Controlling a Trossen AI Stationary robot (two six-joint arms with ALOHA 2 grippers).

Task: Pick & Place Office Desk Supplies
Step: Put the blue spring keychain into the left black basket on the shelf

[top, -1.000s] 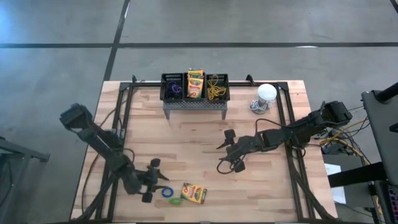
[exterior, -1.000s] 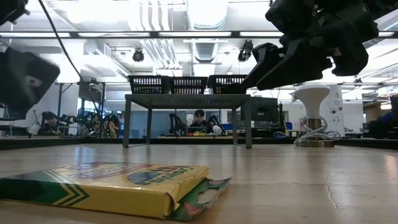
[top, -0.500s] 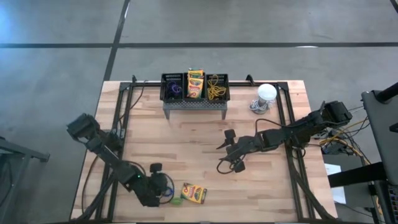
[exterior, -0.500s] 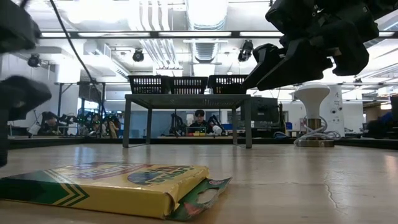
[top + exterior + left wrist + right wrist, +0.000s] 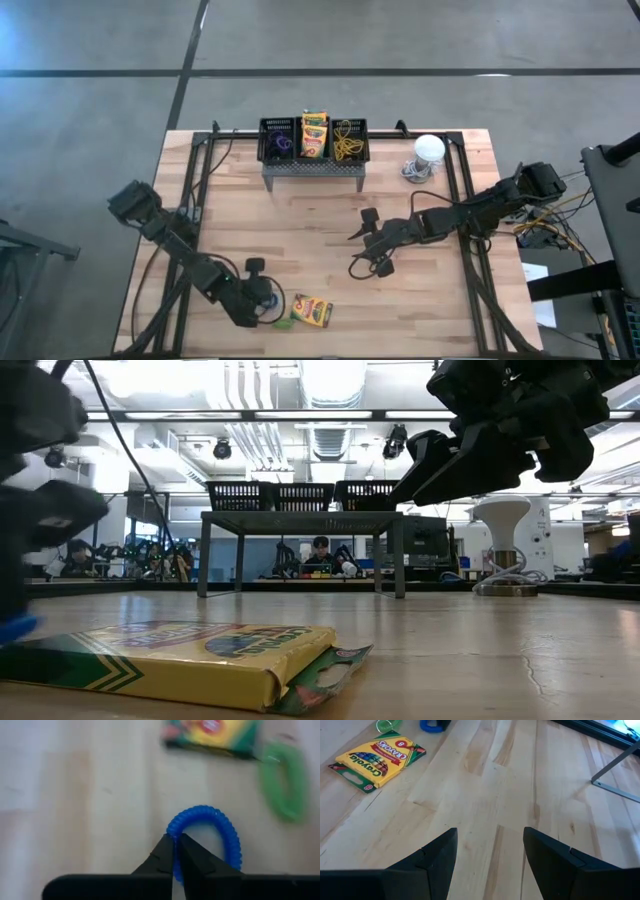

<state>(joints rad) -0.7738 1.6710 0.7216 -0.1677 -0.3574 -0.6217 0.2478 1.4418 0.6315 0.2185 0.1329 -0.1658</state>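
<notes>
Three mesh bins (image 5: 313, 139), three crayon boxes (image 5: 312, 310).

Both arms are dark, near-black, built of blocky jointed segments; the left arm (image 5: 180, 250) carries a boxy housing at its upper joint; the right arm (image 5: 470, 212) trails thin cables, some yellowish, near its base; the left gripper (image 5: 176, 856) has two slim, tapering black fingers on a broad black bar; the right gripper (image 5: 490, 851) has wide, flat, angular black fingers with matte faces.
</notes>
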